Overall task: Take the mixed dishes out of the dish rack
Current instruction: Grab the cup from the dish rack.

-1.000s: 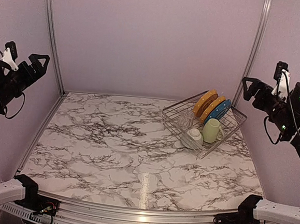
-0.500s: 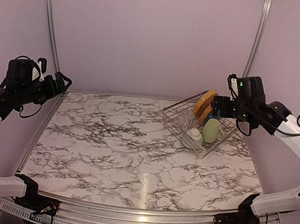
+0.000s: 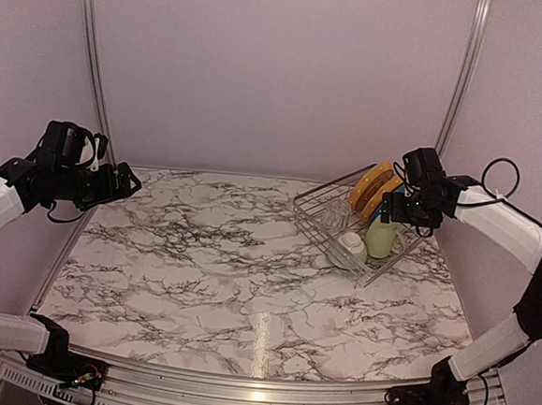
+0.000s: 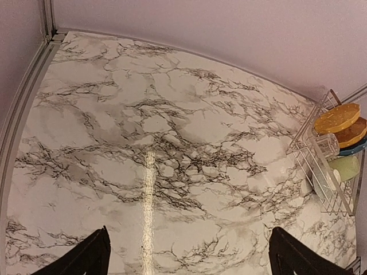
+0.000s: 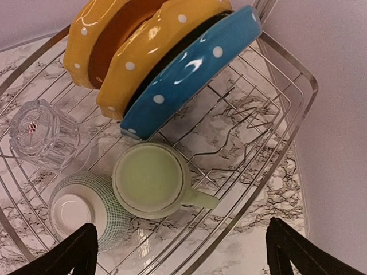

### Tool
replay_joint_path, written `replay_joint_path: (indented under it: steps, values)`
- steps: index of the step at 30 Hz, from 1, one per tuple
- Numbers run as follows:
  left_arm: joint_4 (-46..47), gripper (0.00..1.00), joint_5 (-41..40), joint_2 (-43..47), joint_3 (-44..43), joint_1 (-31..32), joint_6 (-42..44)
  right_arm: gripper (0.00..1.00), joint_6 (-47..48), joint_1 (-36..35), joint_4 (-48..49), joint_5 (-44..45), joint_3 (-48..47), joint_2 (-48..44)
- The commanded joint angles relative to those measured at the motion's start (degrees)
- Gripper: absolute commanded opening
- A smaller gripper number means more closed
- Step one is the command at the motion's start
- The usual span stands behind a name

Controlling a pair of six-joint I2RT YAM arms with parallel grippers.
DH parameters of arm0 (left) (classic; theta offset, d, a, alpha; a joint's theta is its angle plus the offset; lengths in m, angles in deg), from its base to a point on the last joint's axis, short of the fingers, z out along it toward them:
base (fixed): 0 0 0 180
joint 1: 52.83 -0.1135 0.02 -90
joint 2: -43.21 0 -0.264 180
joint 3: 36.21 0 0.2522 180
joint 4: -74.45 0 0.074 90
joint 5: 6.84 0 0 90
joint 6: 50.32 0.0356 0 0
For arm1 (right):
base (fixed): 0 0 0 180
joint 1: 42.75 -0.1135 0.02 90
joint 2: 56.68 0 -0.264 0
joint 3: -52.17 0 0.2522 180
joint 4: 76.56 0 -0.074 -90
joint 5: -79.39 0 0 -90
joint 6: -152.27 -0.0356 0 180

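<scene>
Dish rack (image 5: 241,109) at the far right corner of the tabletop (image 3: 201,253), fully loaded; no dish lies on the marble outside it, so the unloading is judged not yet begun and all six pieces are left to move. Two yellow-orange dotted plates (image 5: 92,40) (image 5: 155,46) and one blue dotted plate (image 5: 189,74) stand on edge, side by side, in the tines at the far end; pale green mug (image 5: 150,180), clear glass (image 5: 43,134) and small pale bowl (image 5: 80,209) rest mouth-down in the near half, mug and bowl touching. Right tool (image 3: 390,207) hangs above the rack over the mug, fingers spread wide, holding and touching nothing. Left tool (image 3: 126,185) hovers near the far left edge of the tabletop, well apart from the rack, fingers likewise spread wide and empty.
</scene>
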Motion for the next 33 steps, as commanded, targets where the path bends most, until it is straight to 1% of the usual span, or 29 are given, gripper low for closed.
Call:
replay_joint_path:
  steps: [1,4,7,10,12,14,19,25,30,33]
  values:
    - [2.83,0.99,10.05,-0.46,1.67,-0.17,0.60,0.98,2.59,1.39,-0.20,-3.76,-2.79,3.22]
    - [5.54,0.99,11.58,-1.33,2.26,2.00,-1.92,0.99,2.96,2.34,0.37,-5.40,-2.85,6.08]
    - [5.69,0.99,7.18,-2.41,0.63,5.31,-1.33,0.98,4.75,2.48,2.65,-7.23,-1.79,7.35]
    - [5.61,0.99,2.32,-2.56,-0.57,6.32,0.11,0.92,8.27,2.57,6.01,-7.92,0.70,7.06]
    - [6.26,0.99,1.52,-2.24,-1.03,6.28,1.12,0.91,10.21,3.06,6.37,-6.61,0.57,8.11]
    - [6.66,0.99,0.90,-1.91,-1.32,6.28,1.48,0.90,11.64,3.93,5.48,-7.96,-0.55,9.92]
    - [7.98,0.99,3.88,-1.90,-1.20,6.33,0.61,0.84,14.10,5.87,6.70,-13.27,-0.65,12.71]
    - [8.58,0.99,6.49,-1.62,-1.30,6.33,-1.72,0.85,14.66,6.10,8.92,-13.64,-1.48,14.65]
    - [9.00,0.99,7.10,-0.51,-0.83,6.41,-3.05,0.83,15.63,7.11,10.31,-15.49,-2.83,16.47]
    - [8.99,0.99,7.59,-0.21,-0.56,6.40,-3.47,0.83,16.80,7.68,11.63,-16.76,-2.68,16.07]
